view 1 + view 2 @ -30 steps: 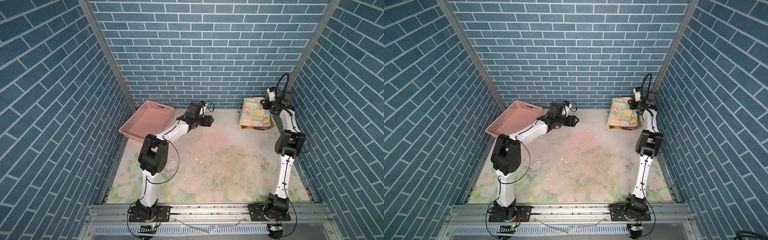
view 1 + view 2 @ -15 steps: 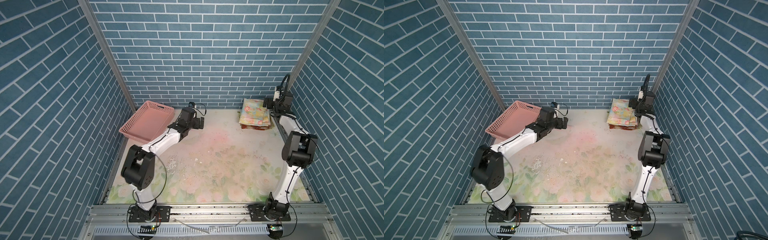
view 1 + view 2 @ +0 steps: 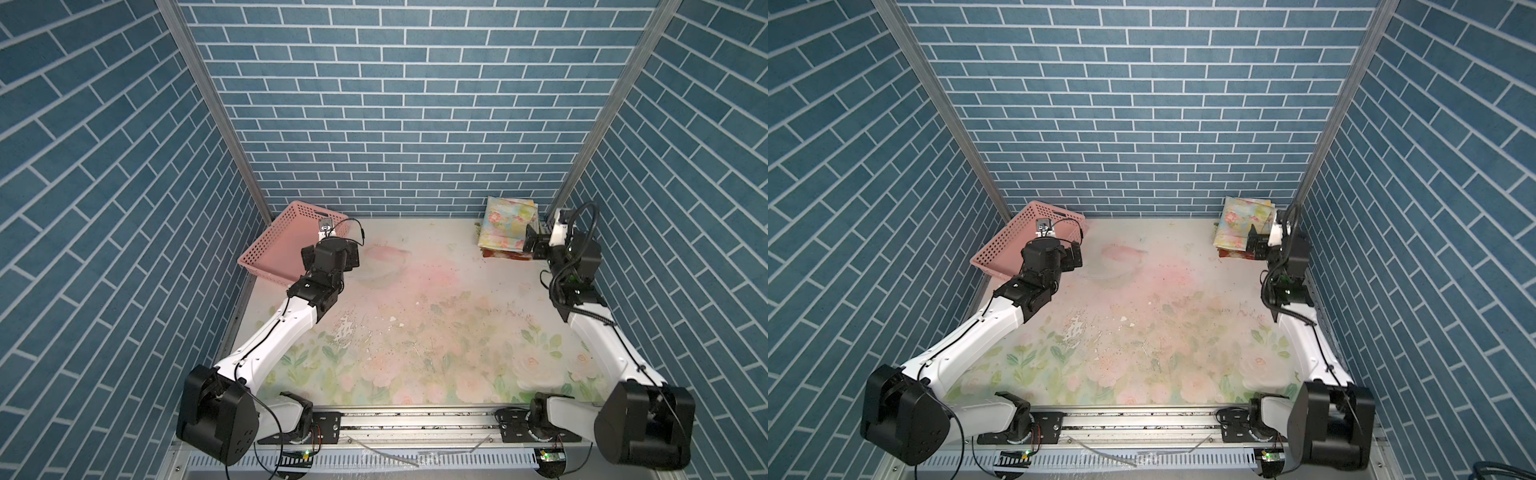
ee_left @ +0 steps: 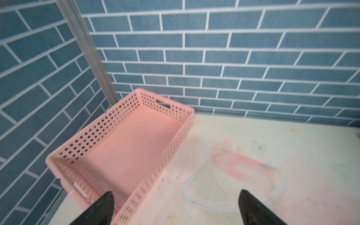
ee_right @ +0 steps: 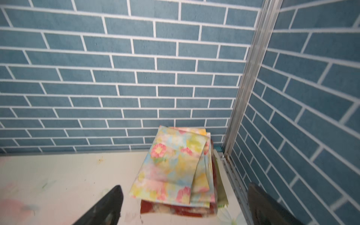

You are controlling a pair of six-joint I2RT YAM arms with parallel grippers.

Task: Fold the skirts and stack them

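Observation:
The skirts lie folded in one stack in the far right corner, in both top views. The pastel floral skirt (image 3: 505, 226) (image 3: 1241, 226) (image 5: 175, 165) is on top. Under it shows a rust-red plaid skirt (image 5: 175, 211), and an olive green edge (image 5: 221, 188) peeks out at the side. My right gripper (image 3: 534, 245) (image 3: 1254, 245) (image 5: 185, 186) hangs open just in front of the stack, with nothing in it. My left gripper (image 3: 353, 254) (image 3: 1075, 255) (image 4: 176, 192) is open and empty beside the pink basket.
The pink perforated basket (image 3: 266, 245) (image 3: 994, 249) (image 4: 171, 150) sits empty and tilted against the far left wall. A faded rose-printed covering (image 3: 415, 332) lies over the table. Blue brick walls close in on three sides, and a metal corner post (image 5: 247, 93) stands by the stack.
The right gripper opened and drew back from the stack towards the front. The left gripper opened fully and swung left, back towards the basket. Both grippers have risen higher.

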